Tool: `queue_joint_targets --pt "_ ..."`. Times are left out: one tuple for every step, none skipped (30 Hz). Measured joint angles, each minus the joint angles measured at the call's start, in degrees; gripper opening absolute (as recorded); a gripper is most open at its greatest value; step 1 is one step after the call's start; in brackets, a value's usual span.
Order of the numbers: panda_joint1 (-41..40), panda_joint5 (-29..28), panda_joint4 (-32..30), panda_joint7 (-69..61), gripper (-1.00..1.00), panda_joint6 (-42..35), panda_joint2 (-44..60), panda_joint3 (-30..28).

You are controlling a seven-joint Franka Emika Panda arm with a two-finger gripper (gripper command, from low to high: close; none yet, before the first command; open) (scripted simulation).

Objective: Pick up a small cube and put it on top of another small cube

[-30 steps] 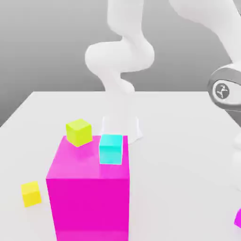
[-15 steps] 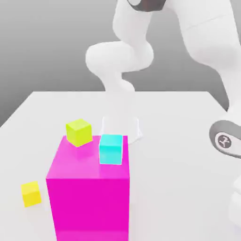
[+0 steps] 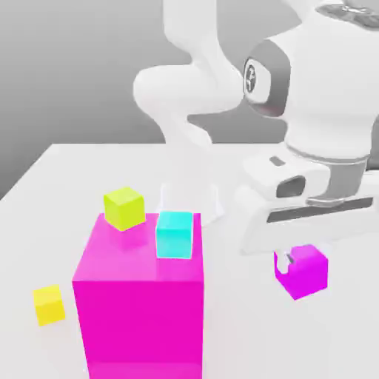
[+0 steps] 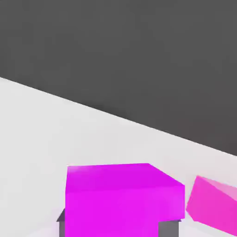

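The large magenta block (image 3: pixel 138 296) is sitting nearest, glossy and flat-faced, with a yellow cube (image 3: pixel 49 304) beside it on the white table (image 3: pixel 66 170). On the exterior view's right, the gripper (image 3: pixel 294 260) is clamping the small cube (image 3: pixel 302 271), lifted clear of the table; half a second ago neither showed there. Farther back, a cyan cube (image 3: pixel 175 234) and lime cube (image 3: pixel 123 207) are standing near the block's far edge.

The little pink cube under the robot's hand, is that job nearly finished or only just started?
Partly done. The small magenta cube is off the table, held up in the gripper, so the pick-up looks complete. What is left: carrying it over to another small cube, such as the cyan cube on the large magenta block, and setting it on top.
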Motion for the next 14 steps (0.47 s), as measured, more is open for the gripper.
queue_joint_targets --pt "-0.8 0.4 -0.5 -0.3 -1.00 -1.5 -2.1 -0.7" --pt "-1.5 0.7 -1.0 -0.6 -1.00 -3.1 -4.2 -1.4" --pt "-2.3 1.0 -1.5 -0.8 -1.00 -4.7 -6.2 -2.2" --pt "-3.1 1.2 -2.1 -1.0 -1.00 -6.2 -8.3 -3.1" --pt "-4.0 1.3 -2.6 -1.2 -1.00 -7.8 -10.4 -4.1" --pt "-4.8 1.4 -3.1 -1.3 -1.00 -9.2 -12.4 -5.0" --pt "-5.7 1.5 -3.7 -1.5 -1.00 -10.4 -14.2 -5.8" --pt "-6.1 1.6 -4.7 -1.5 -1.00 -9.8 -14.6 -6.2" --pt "-6.3 1.6 -6.0 -1.6 -1.00 -8.2 -14.2 -6.4" --pt "-6.5 1.7 -7.3 -1.6 -1.00 -6.2 -13.6 -6.4" --pt "-6.4 1.7 -8.7 -1.7 -1.00 -4.0 -12.7 -6.6" --pt "-6.5 1.7 -9.6 -1.6 1.00 -2.5 -12.2 -6.6" --pt "-6.5 1.7 -9.6 -1.7 1.00 -2.5 -12.2 -6.6" --pt "-6.5 1.7 -9.6 -1.7 1.00 -2.5 -12.2 -6.6"
